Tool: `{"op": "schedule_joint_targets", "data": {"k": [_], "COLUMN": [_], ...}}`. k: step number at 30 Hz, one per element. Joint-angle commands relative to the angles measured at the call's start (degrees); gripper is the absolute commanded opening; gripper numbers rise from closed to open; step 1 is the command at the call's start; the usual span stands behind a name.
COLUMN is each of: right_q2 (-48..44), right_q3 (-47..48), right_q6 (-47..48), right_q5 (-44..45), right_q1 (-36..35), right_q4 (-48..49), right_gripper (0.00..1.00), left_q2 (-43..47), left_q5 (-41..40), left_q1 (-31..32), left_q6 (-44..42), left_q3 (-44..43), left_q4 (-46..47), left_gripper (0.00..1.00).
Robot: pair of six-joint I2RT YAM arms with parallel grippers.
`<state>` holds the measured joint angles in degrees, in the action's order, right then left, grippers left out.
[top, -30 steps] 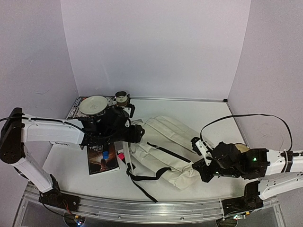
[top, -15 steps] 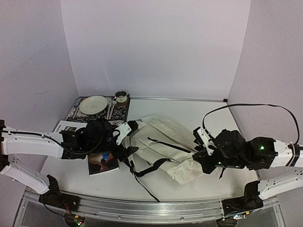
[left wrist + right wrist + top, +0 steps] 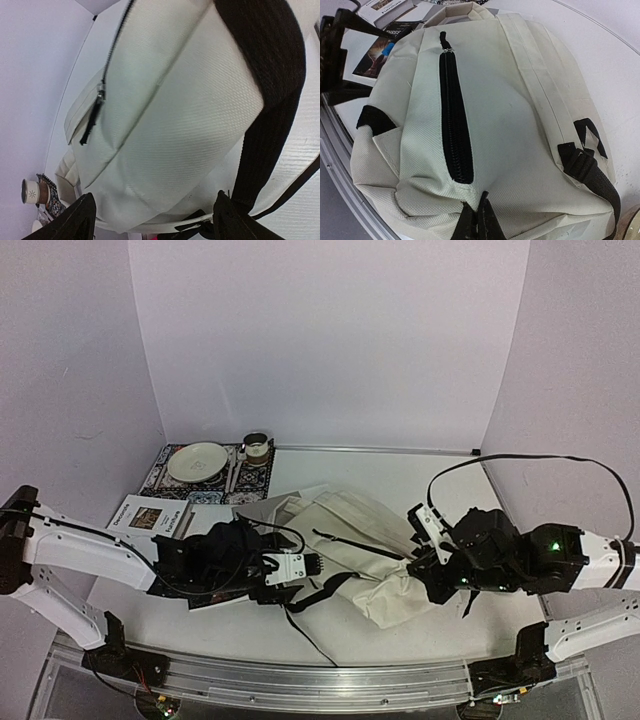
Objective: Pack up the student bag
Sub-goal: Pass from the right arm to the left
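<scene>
Student bag (image 3: 350,540), right gripper (image 3: 476,216) clamped at its edge, seemingly pinching fabric, left gripper (image 3: 154,212) spread wide alongside

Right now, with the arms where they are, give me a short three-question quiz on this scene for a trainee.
1. True or false: the right gripper is pinched shut on the fabric of the student bag, just past the end of its black zipper.
2. Where does the plate sit? A: on the patterned mat at the far left of the table. B: on top of the student bag. C: held between a gripper's fingers.
3. Which gripper is open wide, with the bag and its black strap in front of it?

Key: 1 true. 2 A. 3 the left gripper.
</scene>
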<state>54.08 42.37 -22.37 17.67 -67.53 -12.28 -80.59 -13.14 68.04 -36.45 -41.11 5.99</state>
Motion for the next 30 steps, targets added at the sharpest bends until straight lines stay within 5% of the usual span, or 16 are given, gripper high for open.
{"op": "schedule_joint_targets", "data": {"k": [1, 4, 6, 11, 22, 30], "right_q2": [-0.44, 0.89, 2.09, 5.19, 5.31, -2.03], "right_q3": [5.05, 7.12, 8.62, 13.21, 22.15, 20.5], "right_q6": [-0.02, 0.44, 0.81, 2.1, 8.66, 11.01], "right_q5": [3.03, 3.36, 3.74, 7.51, 16.96, 20.16], "right_q1": [0.2, 0.2, 0.2, 0.2, 0.2, 0.2], "right_q4": [2.53, 2.52, 2.4, 1.15, -4.11, -4.43], "right_gripper": [0.0, 0.0, 0.0, 0.0, 0.5, 0.78], "left_q2": [-3.03, -4.58, -5.32, -5.18, -2.02, -7.02], "left_q5": [-0.62, -1.04, -1.39, -2.17, -8.6, -9.48], "left_q1": [1.01, 1.22, 1.27, 1.28, 1.2, 1.22], "left_q6": [-7.5, -8.92, -9.03, -7.31, 6.05, 22.21], "left_q3": [-5.4, -7.47, -9.29, -13.66, -31.86, -55.57], "left_q4": [2.89, 3.03, 2.98, 2.85, -3.46, -23.8], "left_gripper": [0.79, 0.72, 0.59, 0.01, 0.0, 0.0]}}
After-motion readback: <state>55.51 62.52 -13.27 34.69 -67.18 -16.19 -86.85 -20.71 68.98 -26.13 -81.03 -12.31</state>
